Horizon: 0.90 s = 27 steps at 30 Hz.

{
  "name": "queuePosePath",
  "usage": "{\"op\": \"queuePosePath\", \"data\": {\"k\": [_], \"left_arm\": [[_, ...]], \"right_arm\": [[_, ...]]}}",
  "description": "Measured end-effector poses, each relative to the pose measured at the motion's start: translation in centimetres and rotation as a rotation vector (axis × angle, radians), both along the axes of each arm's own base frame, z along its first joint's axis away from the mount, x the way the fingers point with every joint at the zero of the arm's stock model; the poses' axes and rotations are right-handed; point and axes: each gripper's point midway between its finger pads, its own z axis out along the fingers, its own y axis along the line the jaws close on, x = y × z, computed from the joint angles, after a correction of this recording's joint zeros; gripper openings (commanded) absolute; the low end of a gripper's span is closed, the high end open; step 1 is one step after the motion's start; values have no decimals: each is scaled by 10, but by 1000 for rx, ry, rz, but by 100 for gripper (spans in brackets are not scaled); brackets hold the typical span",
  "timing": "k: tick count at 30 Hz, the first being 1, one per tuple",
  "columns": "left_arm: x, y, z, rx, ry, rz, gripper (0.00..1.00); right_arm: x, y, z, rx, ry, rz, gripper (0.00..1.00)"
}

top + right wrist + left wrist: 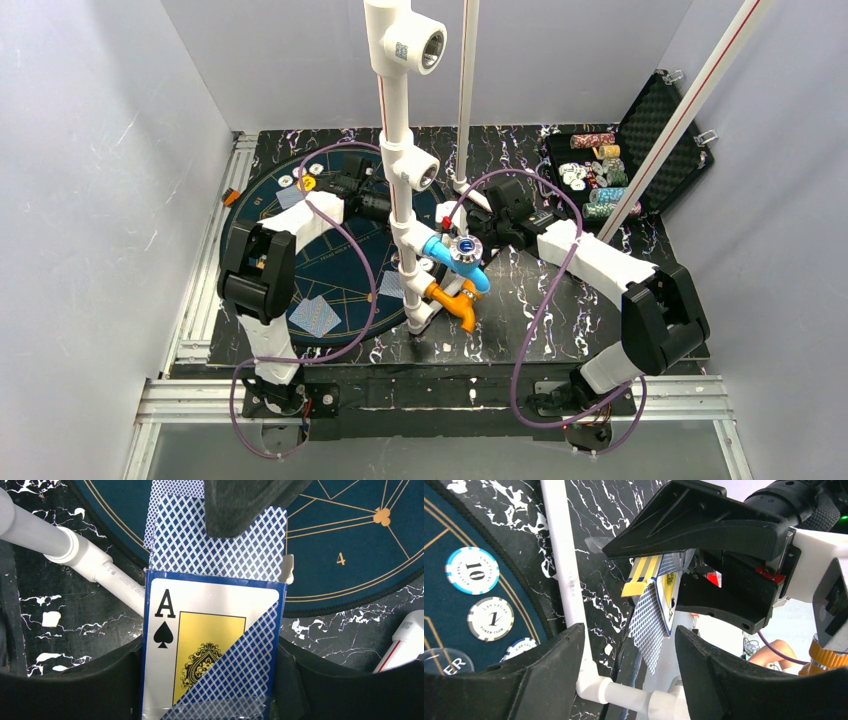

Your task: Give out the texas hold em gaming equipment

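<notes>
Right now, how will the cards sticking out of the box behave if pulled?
The cards look thin and smooth, so one should slide out easily but flex. They sit fanned in the box, so several may come together. The right gripper pinches the box's edges; a tug might shift it.

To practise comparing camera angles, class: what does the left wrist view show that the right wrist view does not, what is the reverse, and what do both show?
Only the left wrist view: poker chips lying on the mat.
Only the right wrist view: the ace of spades face of the card box, readable, and a gold 4 on the mat.
Both views: blue-backed cards sticking out of the card box, the mat, and a white pipe.
</notes>
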Motion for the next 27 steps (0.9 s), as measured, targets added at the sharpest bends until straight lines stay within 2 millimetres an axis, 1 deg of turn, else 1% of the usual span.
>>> {"op": "queuePosePath", "data": {"k": [2,8,11,14,17,19,21,23,24,25,27], "left_arm": [[-2,-4,1,-3,-3,-9,59],[-5,-15,3,-29,47,-23,38],[-4,-13,-3,-36,91,-10,34],[-4,-6,-6,-44,135,4,32],[2,1,-5,-56,145,24,34],[5,4,-5,-59,141,33,41],[7,7,-6,-61,135,40,50],[7,7,-6,-62,133,41,54],[7,6,-5,-63,130,39,53],[6,5,-5,-64,127,36,50],[4,3,-4,-65,122,28,39]], "right_arm": [[0,0,0,1,0,1,1],[0,1,1,4,-3,1,1],[0,1,1,6,-2,3,1],[0,1,1,3,-3,1,1],[1,0,1,3,-3,0,1],[1,1,1,3,-4,0,1],[1,1,2,5,-6,1,1],[1,1,2,6,-8,1,1],[1,1,3,8,-9,1,1],[1,1,3,8,-10,1,1],[2,1,3,10,-12,1,1]]}}
